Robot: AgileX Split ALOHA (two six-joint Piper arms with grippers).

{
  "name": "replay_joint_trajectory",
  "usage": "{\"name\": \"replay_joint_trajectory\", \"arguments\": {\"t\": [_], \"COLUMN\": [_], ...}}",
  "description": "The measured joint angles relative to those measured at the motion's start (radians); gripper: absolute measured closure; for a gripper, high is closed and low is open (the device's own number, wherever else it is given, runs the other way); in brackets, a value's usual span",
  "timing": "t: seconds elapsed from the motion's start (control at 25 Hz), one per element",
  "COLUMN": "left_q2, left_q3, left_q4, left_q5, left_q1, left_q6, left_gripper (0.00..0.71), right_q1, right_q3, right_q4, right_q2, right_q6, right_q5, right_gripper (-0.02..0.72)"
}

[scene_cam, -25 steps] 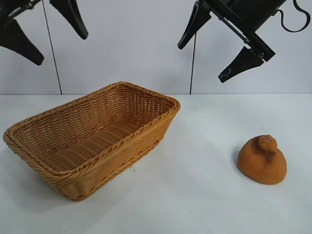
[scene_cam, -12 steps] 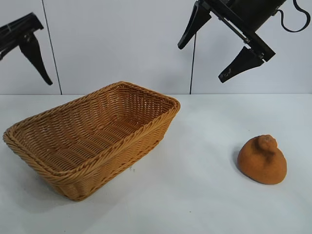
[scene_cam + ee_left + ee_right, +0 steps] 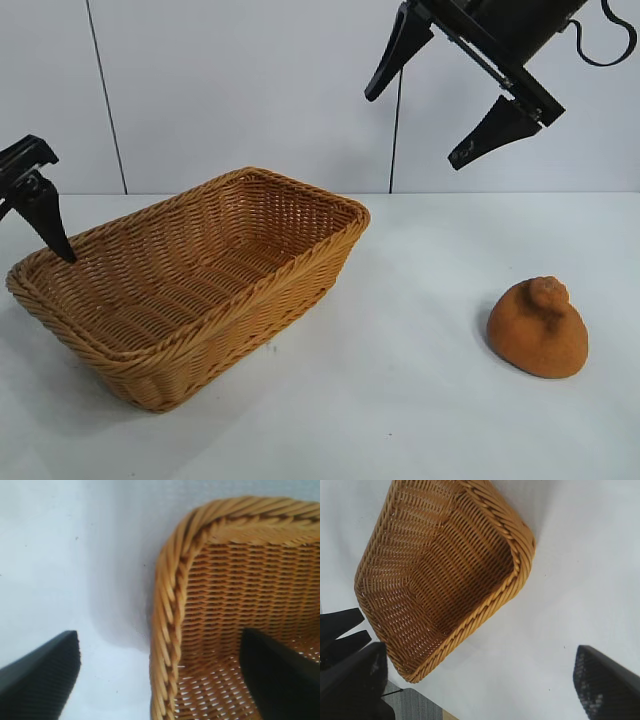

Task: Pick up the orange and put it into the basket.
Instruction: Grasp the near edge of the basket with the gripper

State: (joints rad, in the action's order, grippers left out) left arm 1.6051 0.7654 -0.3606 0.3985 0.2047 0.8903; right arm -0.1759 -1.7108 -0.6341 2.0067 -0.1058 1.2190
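The orange [image 3: 538, 330], rust-coloured with a small knob on top, sits on the white table at the right, with nothing touching it. The tan wicker basket [image 3: 300, 192] stands left of centre, with nothing inside that I can see. My left gripper [image 3: 160, 650] is open and low at the basket's far left corner, with one finger [image 3: 48, 222] over the inside and the other outside the braided rim [image 3: 170, 595]. My right gripper [image 3: 412, 130] hangs open, high above the table between basket and orange. The right wrist view looks down on the basket [image 3: 515, 545]; the orange is out of that view.
The white tabletop [image 3: 420, 400] lies bare between the basket and the orange. A pale wall [image 3: 250, 90] with vertical seams stands behind. In the right wrist view the table's edge and grey floor [image 3: 415, 705] show beyond the basket's corner.
My left gripper has come down from the top left to the basket's left corner. The right gripper, basket and orange have not moved.
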Motion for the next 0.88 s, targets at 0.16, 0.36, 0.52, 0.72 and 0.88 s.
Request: {"name": "replay_joint_trajectory", "arguments": {"t": [0.16, 0.36, 0.52, 0.72, 0.88], "left_q2": [0.088, 0.153, 0.155, 0.157, 0.157], "left_q3": [0.0, 0.006, 0.012, 0.019, 0.055], "left_q4": [-0.015, -0.045, -0.048, -0.048, -0.051], "left_q5": [-0.067, -0.102, -0.106, -0.104, -0.043], "left_q1": [0.0, 0.0, 0.0, 0.001, -0.002], "left_q6": [0.005, 0.001, -0.005, -0.058, -0.096], "left_gripper": [0.095, 0.138, 0.268, 0.606, 0.622], "right_q1": [0.0, 0.0, 0.0, 0.0, 0.0], "right_q3": [0.0, 0.0, 0.0, 0.0, 0.0], "right_q4": [0.0, 0.0, 0.0, 0.0, 0.0], "right_q2": [0.0, 0.0, 0.0, 0.0, 0.0], "right_q6": [0.0, 0.0, 0.0, 0.0, 0.0], "right_q5": [0.0, 0.0, 0.0, 0.0, 0.0], "right_gripper": [0.01, 0.01, 0.01, 0.01, 0.01]}}
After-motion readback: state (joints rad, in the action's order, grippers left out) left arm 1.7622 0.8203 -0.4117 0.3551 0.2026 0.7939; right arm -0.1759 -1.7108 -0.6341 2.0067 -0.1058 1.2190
